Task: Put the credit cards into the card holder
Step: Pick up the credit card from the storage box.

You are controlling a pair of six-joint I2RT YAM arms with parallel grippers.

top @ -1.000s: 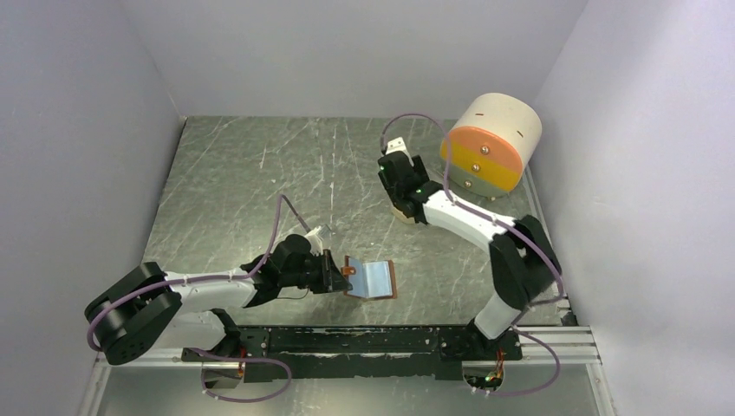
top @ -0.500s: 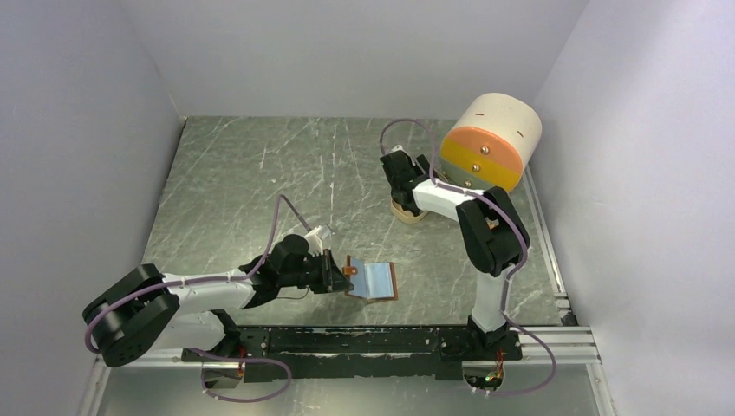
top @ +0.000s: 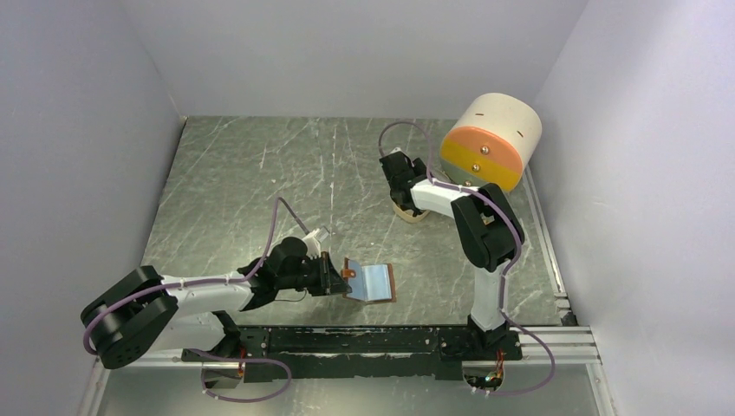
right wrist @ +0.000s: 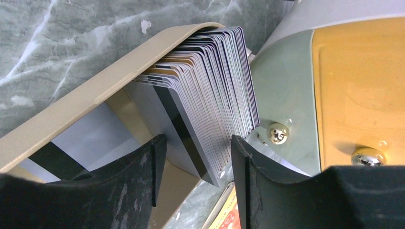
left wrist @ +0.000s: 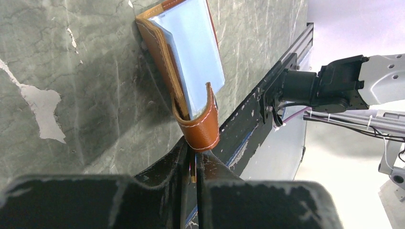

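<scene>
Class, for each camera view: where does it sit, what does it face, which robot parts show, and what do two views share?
Top: above, behind the bases, looking down on the table; left arm and right arm show.
Left wrist: on the left arm, facing the open wallet; left gripper pinches the edge of its cover.
Right wrist: on the right arm, facing cards in a dish; right gripper straddles them.
Shared: top and left wrist both show the wallet.

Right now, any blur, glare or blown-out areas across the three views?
Top external: sharp, evenly lit, only soft shadows on the table. Left wrist: the left gripper is dark and soft, the card holder sharp, the right background blown out. Right wrist: the right gripper is blurred, the credit cards crisp, glints on the knobs of the drawer box.
</scene>
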